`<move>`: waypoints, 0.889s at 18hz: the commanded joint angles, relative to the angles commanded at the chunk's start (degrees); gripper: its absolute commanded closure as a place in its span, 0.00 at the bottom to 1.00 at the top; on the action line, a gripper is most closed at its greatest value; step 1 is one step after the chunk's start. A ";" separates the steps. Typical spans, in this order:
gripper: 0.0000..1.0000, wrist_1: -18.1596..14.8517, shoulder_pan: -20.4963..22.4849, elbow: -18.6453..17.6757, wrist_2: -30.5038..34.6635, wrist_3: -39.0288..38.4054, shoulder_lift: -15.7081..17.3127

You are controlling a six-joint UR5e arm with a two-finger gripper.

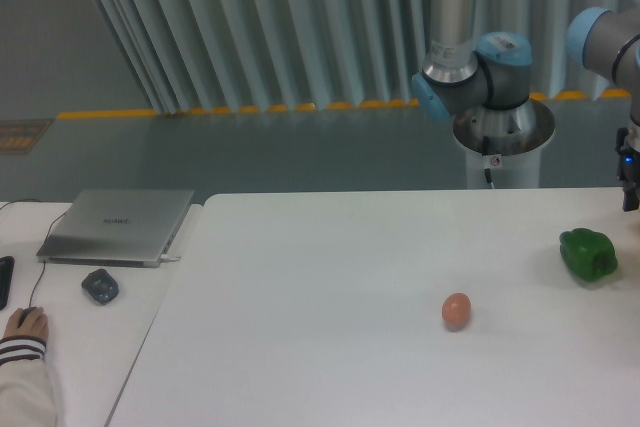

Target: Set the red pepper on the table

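The red pepper does not show anywhere in this view; it is hidden or out of frame. The large white table fills the middle and right of the view. My gripper is a dark shape cut off by the right edge of the frame, above the table's far right side and just above a green bell pepper. Its fingers are mostly out of frame, so I cannot tell whether it is open, shut or holding anything.
A small orange-brown egg lies on the table right of centre. The arm's base stands behind the table. A smaller white desk at left holds a closed laptop, a dark small object and a person's hand.
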 joint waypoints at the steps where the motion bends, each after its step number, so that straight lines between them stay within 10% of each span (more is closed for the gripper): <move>1: 0.00 0.00 0.00 -0.09 0.00 0.00 0.00; 16: 0.00 -0.97 3.69 -1.93 2.72 -9.30 1.84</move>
